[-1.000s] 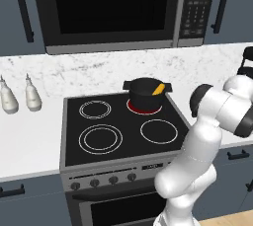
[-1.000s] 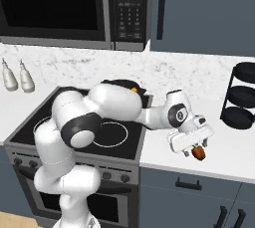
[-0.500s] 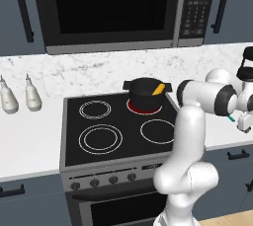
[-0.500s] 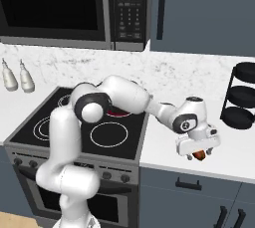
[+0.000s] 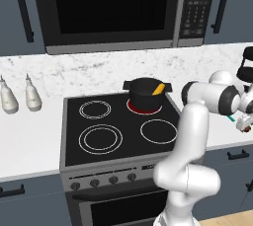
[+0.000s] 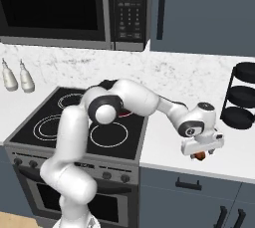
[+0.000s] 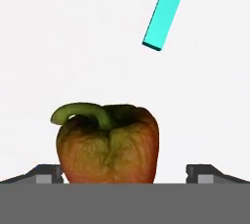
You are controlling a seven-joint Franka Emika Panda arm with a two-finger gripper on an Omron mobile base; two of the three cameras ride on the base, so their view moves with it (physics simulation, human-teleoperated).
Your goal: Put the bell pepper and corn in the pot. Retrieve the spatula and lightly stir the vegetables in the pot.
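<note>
While the arm reaches out over the white counter (image 6: 169,160) right of the stove (image 5: 118,126), the gripper (image 6: 200,152) hangs low just above the bell pepper (image 7: 108,142), a reddish-brown pepper with a curled green stem. Hand view: the pepper sits between the two finger tips (image 7: 48,174), which stand apart on either side of it, jaws spread; whether they touch its skin I cannot tell. Right base view: a bit of the pepper (image 6: 200,156) shows beneath the hand, near the counter's front edge. Spatula (image 7: 166,10): its bright green handle lies on the counter beyond the pepper, clear of it; a short piece also shows beside the hand (image 5: 231,119) in the left base view. Pot (image 5: 146,93): black, on the glowing red back-right burner (image 5: 133,106), with a yellow piece, likely the corn (image 5: 158,89), leaning at its rim. Two white bottles (image 5: 20,96) stand on the counter left of the stove; a dark tiered rack (image 6: 240,95) stands at far right.
</note>
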